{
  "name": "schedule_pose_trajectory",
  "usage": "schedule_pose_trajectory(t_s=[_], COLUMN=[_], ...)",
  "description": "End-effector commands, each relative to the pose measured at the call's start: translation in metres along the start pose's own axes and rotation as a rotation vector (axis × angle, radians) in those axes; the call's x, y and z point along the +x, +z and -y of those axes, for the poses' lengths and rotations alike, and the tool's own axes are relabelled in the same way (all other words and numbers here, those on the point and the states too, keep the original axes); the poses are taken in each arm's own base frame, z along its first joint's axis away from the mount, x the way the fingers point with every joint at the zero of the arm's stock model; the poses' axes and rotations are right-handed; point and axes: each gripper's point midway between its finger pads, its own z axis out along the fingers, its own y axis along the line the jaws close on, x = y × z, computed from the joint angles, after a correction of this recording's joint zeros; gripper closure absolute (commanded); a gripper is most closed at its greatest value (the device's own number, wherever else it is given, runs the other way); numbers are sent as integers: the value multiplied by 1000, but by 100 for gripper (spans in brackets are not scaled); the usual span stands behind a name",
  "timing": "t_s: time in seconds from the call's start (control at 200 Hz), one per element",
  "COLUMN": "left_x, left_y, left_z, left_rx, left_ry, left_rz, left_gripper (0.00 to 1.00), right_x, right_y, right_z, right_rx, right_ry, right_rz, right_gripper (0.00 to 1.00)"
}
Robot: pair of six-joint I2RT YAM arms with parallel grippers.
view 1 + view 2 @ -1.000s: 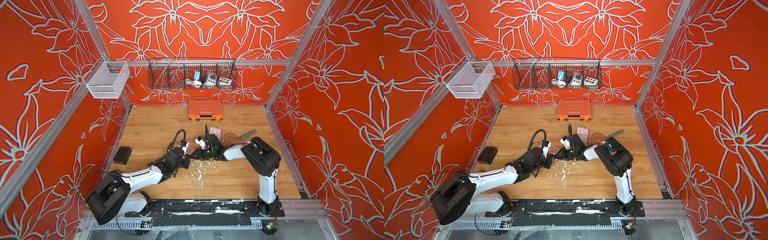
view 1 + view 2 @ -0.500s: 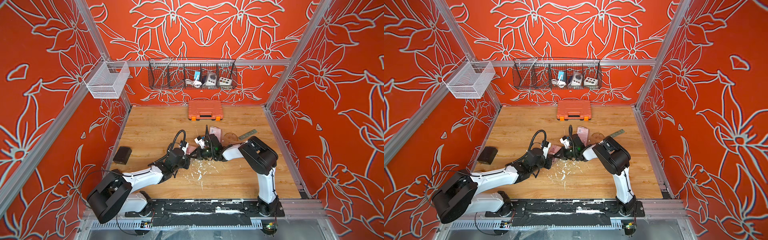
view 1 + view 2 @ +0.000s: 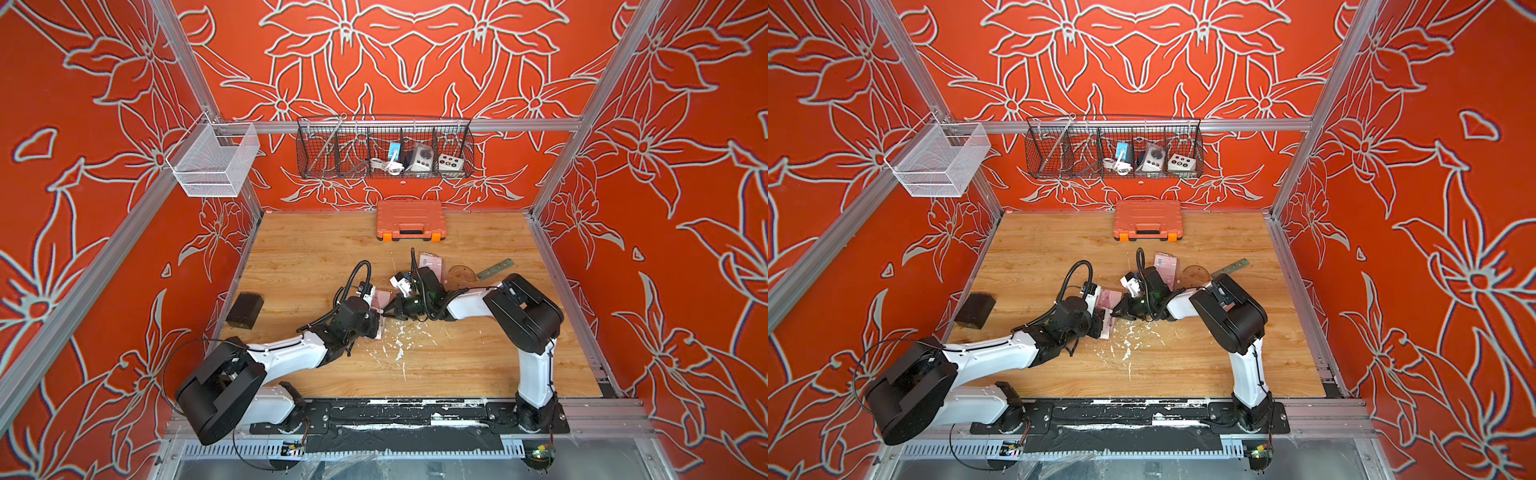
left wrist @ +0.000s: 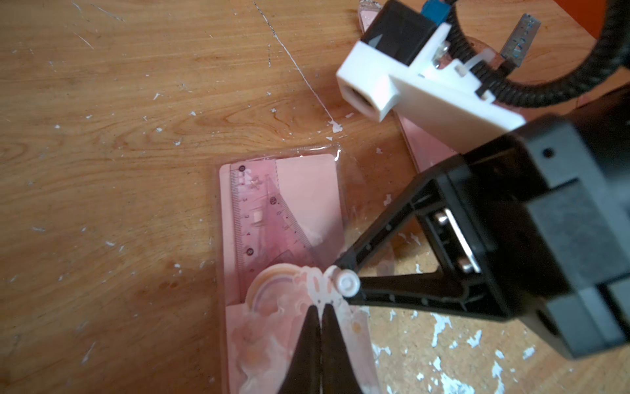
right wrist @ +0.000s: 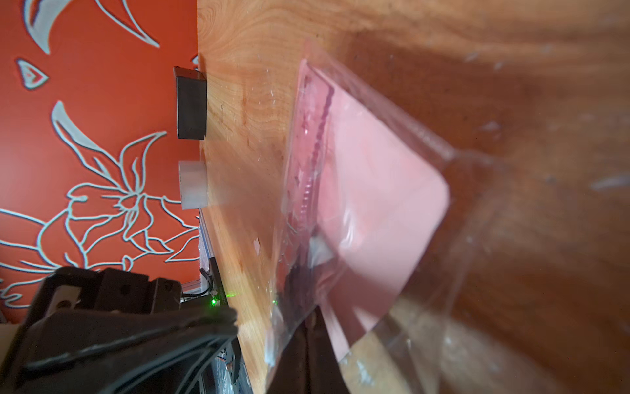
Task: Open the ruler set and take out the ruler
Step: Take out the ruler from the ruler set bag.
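Pink ruler set (image 4: 283,211) lies on the wooden table (image 4: 102,102). Left gripper (image 4: 316,320) pinches its card end tight; right gripper (image 4: 342,275) is clamped on its clear sleeve (image 5: 409,136). Opening is in hand; next, likely pulling apart to free the ruler (image 4: 243,218).

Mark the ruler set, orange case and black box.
ruler set (image 4: 308,194), left wrist view, pink backing card.
orange case (image 3: 410,217), in a top view, lid centre.
black box (image 3: 245,309), in a top view, top face.

The ruler set (image 4: 306,204), a pink card in a clear plastic sleeve, lies mid-frame on the desk (image 4: 102,136); its pink ruler (image 4: 242,218) sits inside.
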Motion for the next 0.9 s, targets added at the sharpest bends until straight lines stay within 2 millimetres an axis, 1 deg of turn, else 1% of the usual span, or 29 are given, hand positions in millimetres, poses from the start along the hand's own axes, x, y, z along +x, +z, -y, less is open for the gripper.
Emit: schedule_pose_trajectory(t_s=[0.0,0.015,0.03,0.07,0.12,0.22,0.28,0.365,0.43,0.485,0.59,0.65,0.681,0.721,0.806,0.896], left_x=[-5,-5,-5,-4,-4,-4,-2,2,7,10,14,13,12,10,7,5], left_y=[-1,-1,-1,-1,-3,-5,-4,0,4,7,11,12,11,10,7,6], left_z=[8,9,10,14,17,23,24,19,13,8,-2,-5,-6,-6,-4,-6], left_rx=[22,25,29,46,67,97,107,77,39,12,-56,-72,-77,-80,-74,-84], left_ry=[35,39,43,59,66,65,63,64,67,67,65,64,60,56,59,67], left_rz=[-27,-33,-39,-53,-62,-68,-74,-93,-114,-123,-156,-156,-152,-146,-133,-125], left_gripper=[64,53,47,43,35,28,28,34,47,52,73,80,85,88,99,100], right_x=[-6,-6,-6,-7,-8,-9,-11,-13,-14,-14,-15,-15,-15,-14,-13,-13], right_y=[-11,-12,-13,-14,-15,-16,-18,-21,-23,-25,-27,-28,-28,-28,-26,-25], right_z=[-11,-12,-11,-13,-16,-21,-23,-28,-30,-32,-34,-31,-29,-27,-24,-22], right_rx=[47,50,57,55,44,35,37,31,35,37,42,58,65,71,75,77], right_ry=[-55,-56,-54,-49,-46,-30,-25,-27,-27,-28,-39,-42,-42,-40,-39,-41], right_rz=[19,20,21,21,23,29,35,43,46,50,52,50,51,50,46,45], right_gripper=[100,100,100,100,100,100,100,100,100,100,100,100,100,100,100,100])
